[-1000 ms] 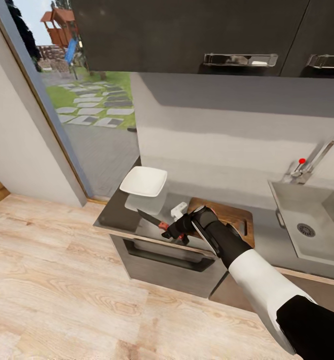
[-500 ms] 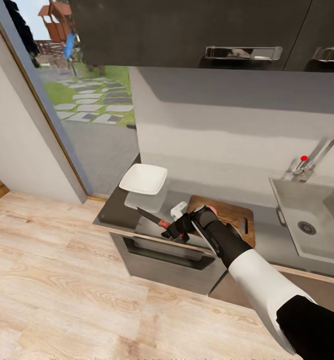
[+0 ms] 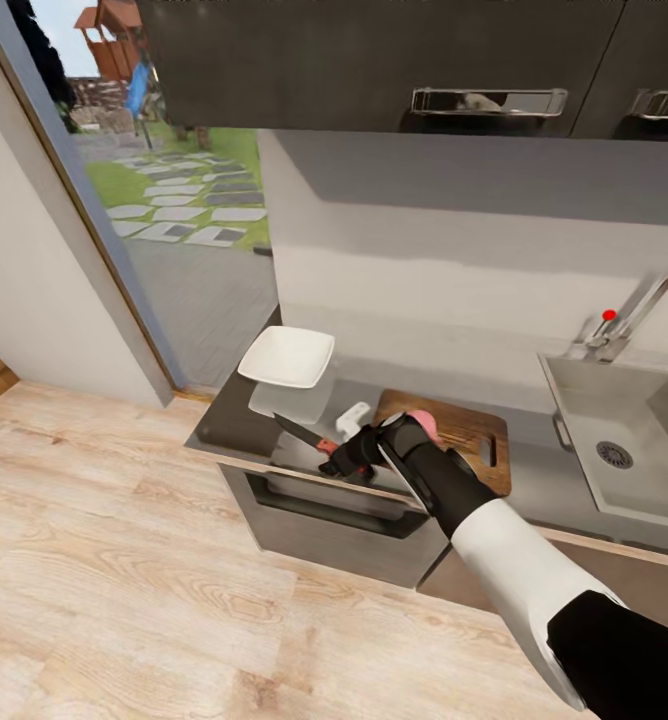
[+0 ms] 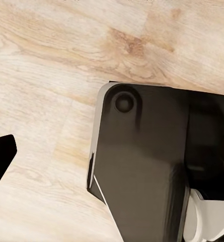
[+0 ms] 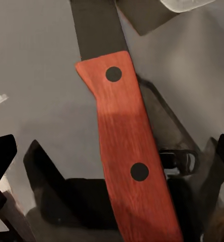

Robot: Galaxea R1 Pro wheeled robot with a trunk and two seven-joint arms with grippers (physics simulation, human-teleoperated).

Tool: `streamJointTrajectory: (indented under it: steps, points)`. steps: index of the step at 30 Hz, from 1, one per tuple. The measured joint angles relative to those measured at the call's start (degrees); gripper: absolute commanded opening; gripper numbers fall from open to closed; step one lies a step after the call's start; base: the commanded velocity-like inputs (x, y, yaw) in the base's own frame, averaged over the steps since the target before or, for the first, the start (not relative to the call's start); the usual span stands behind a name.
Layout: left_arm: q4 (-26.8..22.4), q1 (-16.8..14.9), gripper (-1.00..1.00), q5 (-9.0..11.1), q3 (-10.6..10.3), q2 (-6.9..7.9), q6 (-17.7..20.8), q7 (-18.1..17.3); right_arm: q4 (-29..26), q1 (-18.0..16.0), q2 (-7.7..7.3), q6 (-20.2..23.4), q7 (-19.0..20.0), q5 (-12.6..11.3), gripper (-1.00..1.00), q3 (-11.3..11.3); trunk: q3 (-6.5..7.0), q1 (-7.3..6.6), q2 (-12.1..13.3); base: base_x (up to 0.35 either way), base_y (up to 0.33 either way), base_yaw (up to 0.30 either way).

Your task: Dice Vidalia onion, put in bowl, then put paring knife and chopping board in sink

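Beyond the kitchen — garden, wall, floor

A glass door (image 3: 124, 250) gives onto a lawn (image 3: 134, 180) with pale stepping stones (image 3: 179, 215) and a red playhouse (image 3: 124, 50) — a blue slide (image 3: 137, 88) hangs off it. A pale wall (image 3: 24, 290) stands beside the door, light wood floor (image 3: 124, 580) below.

One paring knife (image 3: 304, 437) with two dark rivets in its orange-red handle; one white bowl (image 3: 287, 357) at its eleven o'clock; one chopping board (image 3: 466, 436) at its three o'clock; one pinkish onion (image 3: 421, 422) on that board; one sink (image 3: 624, 450) with one tap (image 3: 636, 312); two cabinet handles (image 3: 488, 101) overhead.
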Motion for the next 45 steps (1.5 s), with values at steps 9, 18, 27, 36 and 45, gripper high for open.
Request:
streamJointTrajectory:
  steps: [9,18,27,36,45]
  points:
    - [0.02,-0.03,1.0,0.0,0.0,0.07,-0.05,-0.01,0.12,0.02,0.75,0.17,0.92,3.53,1.0,0.03,0.0,0.0,-0.01,0.0,0.0,0.0]
    - [0.02,0.0,1.0,0.0,0.0,0.07,-0.05,0.04,0.08,0.02,0.61,0.06,1.19,3.3,1.0,-0.05,0.0,0.0,0.0,0.0,0.0,0.0]
    - [0.02,-0.01,1.0,0.0,0.0,0.07,-0.05,0.05,0.1,0.02,0.58,-0.06,1.28,3.35,1.0,-0.06,0.0,0.0,-0.01,0.0,0.0,0.0]
    - [0.02,0.01,1.0,0.01,0.0,0.07,-0.05,0.03,-0.11,0.02,0.4,0.7,1.23,-0.71,1.0,-0.07,0.0,0.0,0.0,0.0,0.0,0.0]
    - [0.02,-0.01,1.0,0.0,0.0,0.07,-0.05,0.04,-0.14,0.02,0.56,1.07,1.26,-1.22,-1.0,-0.06,0.0,-0.01,-0.01,0.0,0.0,0.0]
